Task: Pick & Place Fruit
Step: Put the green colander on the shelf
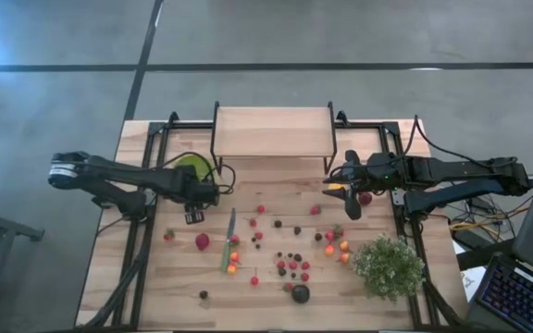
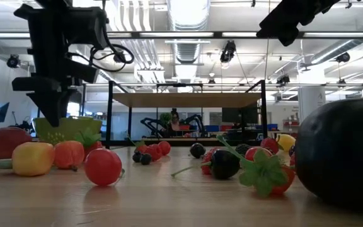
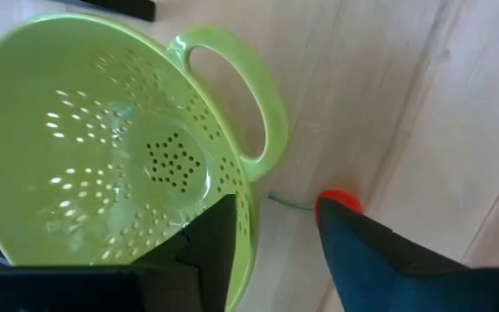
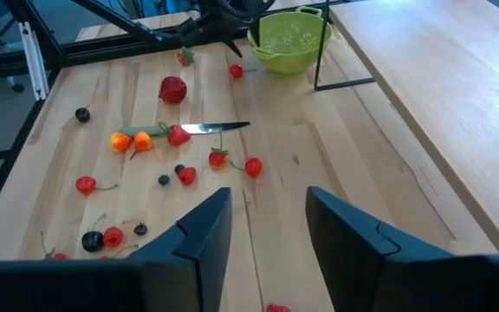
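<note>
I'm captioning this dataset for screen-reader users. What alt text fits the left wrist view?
A light green colander, empty, sits on the pale wooden table, one loop handle toward the open wood. The left gripper hangs over its rim, fingers apart, with a small red fruit peeking past one finger.

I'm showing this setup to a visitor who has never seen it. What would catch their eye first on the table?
Probably the scatter of small red, orange and dark fruit pieces strewn over the front half of the pale wooden table. Next comes the bright green perforated plastic colander at the back left, empty, with the left gripper beside it. The bushy pale-green plant fills the front right corner.
</note>
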Available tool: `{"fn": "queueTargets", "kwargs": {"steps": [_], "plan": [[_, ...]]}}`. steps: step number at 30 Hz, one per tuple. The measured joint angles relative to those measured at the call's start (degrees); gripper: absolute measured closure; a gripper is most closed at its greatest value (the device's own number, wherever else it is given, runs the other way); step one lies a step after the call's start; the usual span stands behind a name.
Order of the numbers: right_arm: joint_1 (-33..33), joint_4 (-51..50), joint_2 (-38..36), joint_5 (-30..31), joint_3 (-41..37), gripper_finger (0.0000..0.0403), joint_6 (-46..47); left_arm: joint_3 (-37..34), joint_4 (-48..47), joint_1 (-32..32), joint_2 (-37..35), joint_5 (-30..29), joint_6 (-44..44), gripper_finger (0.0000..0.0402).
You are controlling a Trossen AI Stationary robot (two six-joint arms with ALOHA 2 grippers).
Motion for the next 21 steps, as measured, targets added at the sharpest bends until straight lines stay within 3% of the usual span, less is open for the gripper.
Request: {"fn": "queueTargets", "kwargs": {"steps": [15, 21], "plan": [[0.0, 0.0, 0.0, 0.0, 0.0, 0.0226, 0.0, -0.68, -0.02, 0.11, 0.07, 0.09, 0.07, 0.0386], [0.0, 0.0, 0.0, 0.0, 0.0, 0.022, 0.0, -0.7, -0.05, 0.09, 0.07, -0.02, 0.55, 0.0379]]}}
